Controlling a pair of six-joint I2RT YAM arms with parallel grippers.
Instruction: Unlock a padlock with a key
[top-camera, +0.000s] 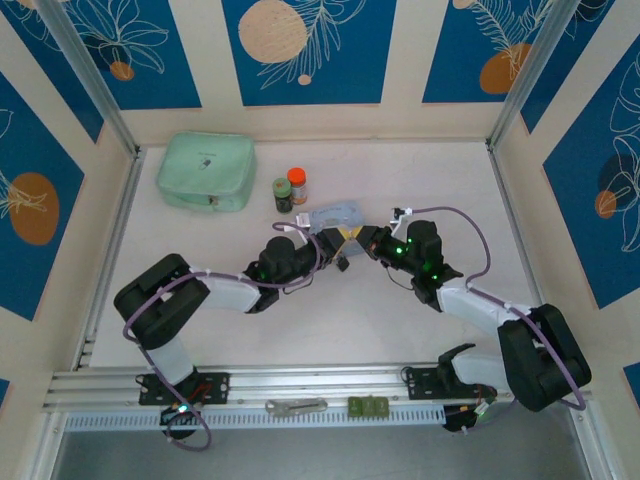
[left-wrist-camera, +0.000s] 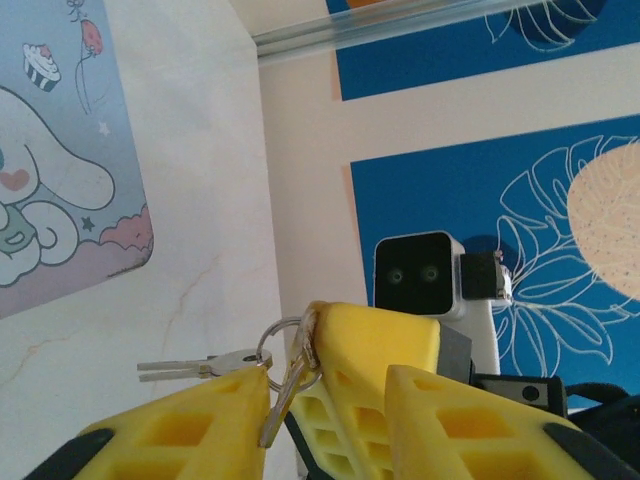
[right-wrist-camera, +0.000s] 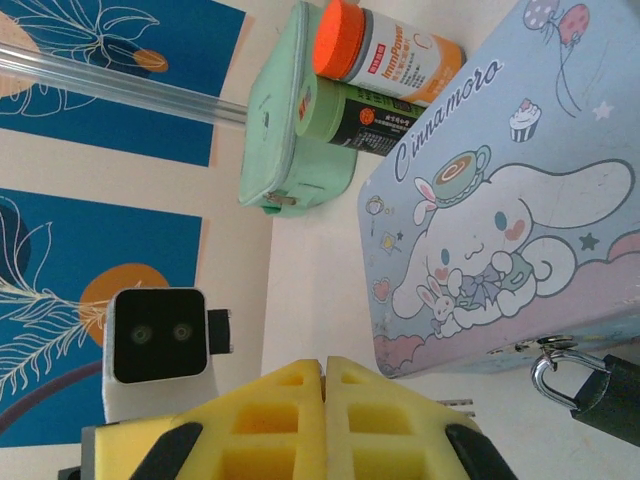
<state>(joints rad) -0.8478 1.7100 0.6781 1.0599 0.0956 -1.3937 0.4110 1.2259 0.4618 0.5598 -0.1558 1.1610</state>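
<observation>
Evidently for a handover, the right gripper (right-wrist-camera: 326, 372) pinches the key (left-wrist-camera: 225, 363), low centre, between the spread fingers of the left gripper (left-wrist-camera: 330, 392), while the padlock (right-wrist-camera: 600, 387) hangs lower right at the tin's (right-wrist-camera: 480, 200) edge.

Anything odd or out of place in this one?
Yes. The key hangs loose from the shut right tool, dangling instead of held rigid and aimed at the padlock at the edge of the tin.
</observation>
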